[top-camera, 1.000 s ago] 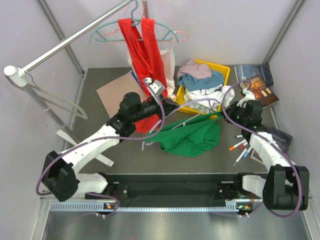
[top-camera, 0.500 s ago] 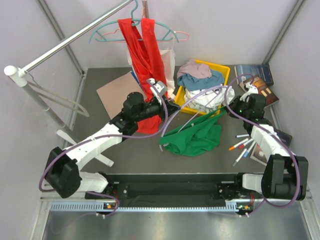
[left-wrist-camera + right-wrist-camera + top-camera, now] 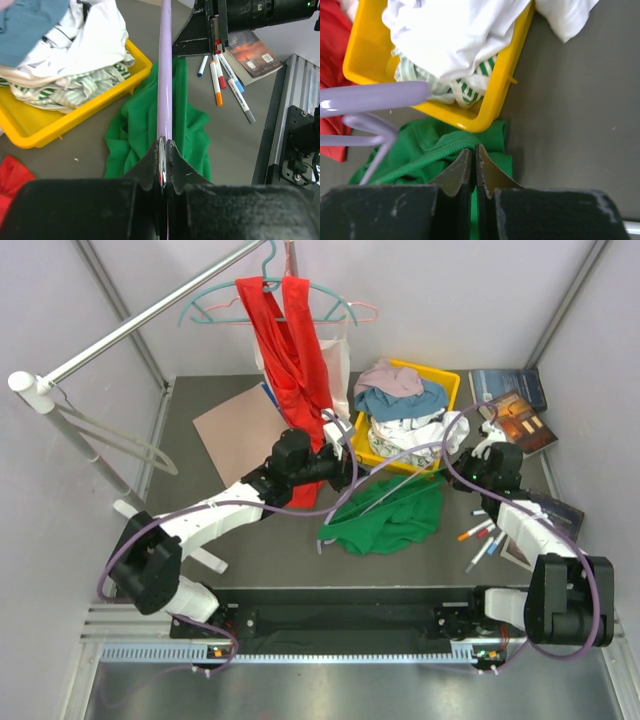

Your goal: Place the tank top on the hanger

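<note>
No text, number or brand can be read anywhere. The books at the far right have printed covers, but the lettering is too small and blurred. In the left wrist view, the book cover, the markers and faint white marks on the black arm casing are also illegible.

Crumpled bright green tank top beneath slanted pale lavender hanger

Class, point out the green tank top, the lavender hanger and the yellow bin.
tank top [image 3: 395, 523]: top external view, fabric's middle.
hanger [image 3: 165, 75]: left wrist view, straight bar.
yellow bin [image 3: 505, 80]: right wrist view, side wall.
</note>
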Controlling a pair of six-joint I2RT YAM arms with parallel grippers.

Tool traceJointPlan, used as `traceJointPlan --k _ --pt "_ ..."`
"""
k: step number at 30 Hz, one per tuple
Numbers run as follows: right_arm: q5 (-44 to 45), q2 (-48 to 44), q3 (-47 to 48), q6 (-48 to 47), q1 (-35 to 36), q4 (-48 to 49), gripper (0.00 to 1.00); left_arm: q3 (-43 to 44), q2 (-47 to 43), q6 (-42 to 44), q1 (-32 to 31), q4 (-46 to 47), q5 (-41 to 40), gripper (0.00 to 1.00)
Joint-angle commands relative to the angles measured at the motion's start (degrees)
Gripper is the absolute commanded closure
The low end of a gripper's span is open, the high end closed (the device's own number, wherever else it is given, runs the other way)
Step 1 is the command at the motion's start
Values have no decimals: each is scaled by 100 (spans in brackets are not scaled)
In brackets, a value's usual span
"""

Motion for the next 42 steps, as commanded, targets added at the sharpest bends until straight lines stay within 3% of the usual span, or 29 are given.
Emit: traceJointPlan --k 1,14,21,26,42 --pt "252 -202 -210 144 298 575 100 171 229 -74 -178 192 171 100" --pt "735 299 -422 338 254 831 100 -848 28 -188 -451 323 -347 100" --pt "964 273 -149 233 -27 576 100 -1015 -86 -39 -574 227 -558 100" --pt "614 501 9 233 -554 602 100 -1139 -192 -39 -618 306 -567 100" --pt "648 713 808 4 -827 181 100 -1130 -131 172 -785 165 -655 100"
